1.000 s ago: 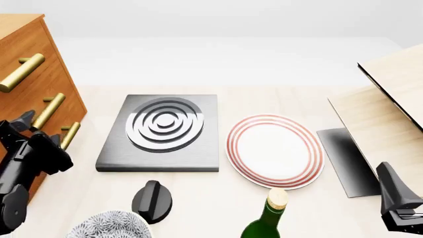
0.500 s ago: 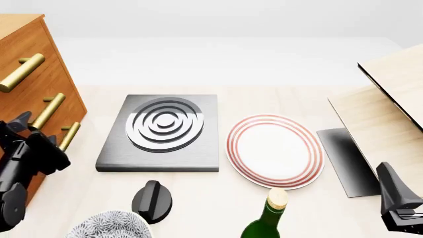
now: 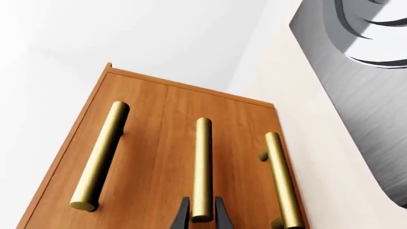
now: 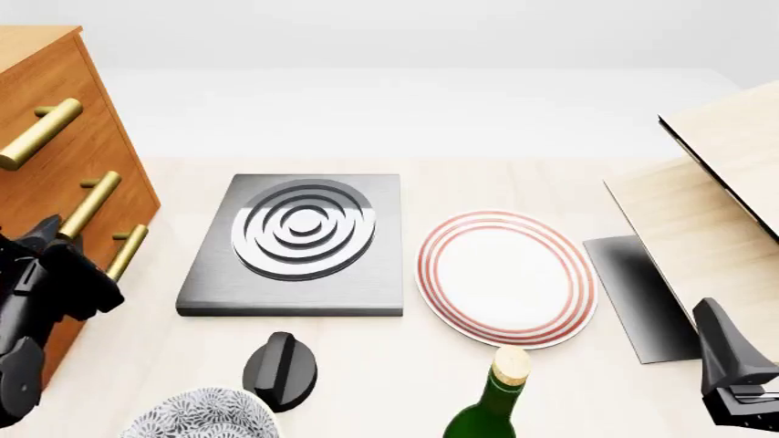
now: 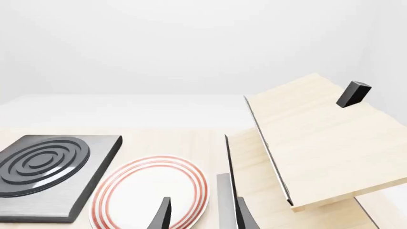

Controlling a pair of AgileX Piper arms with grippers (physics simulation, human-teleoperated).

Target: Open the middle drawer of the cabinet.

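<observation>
The left gripper (image 3: 201, 215) stood with its fingers apart on either side of the brass handle (image 3: 202, 168) of the middle drawer (image 3: 181, 157), in the cabinet (image 4: 49, 128) at the table's left edge. The right gripper (image 5: 200, 215) hung open near the plate (image 5: 149, 191).

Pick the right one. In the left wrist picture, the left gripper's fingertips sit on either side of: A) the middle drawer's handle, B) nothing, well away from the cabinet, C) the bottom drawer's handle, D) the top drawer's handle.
A: in the left wrist view the left gripper has a fingertip on each side of the middle drawer's handle, the centre bar of three on the cabinet.
</observation>
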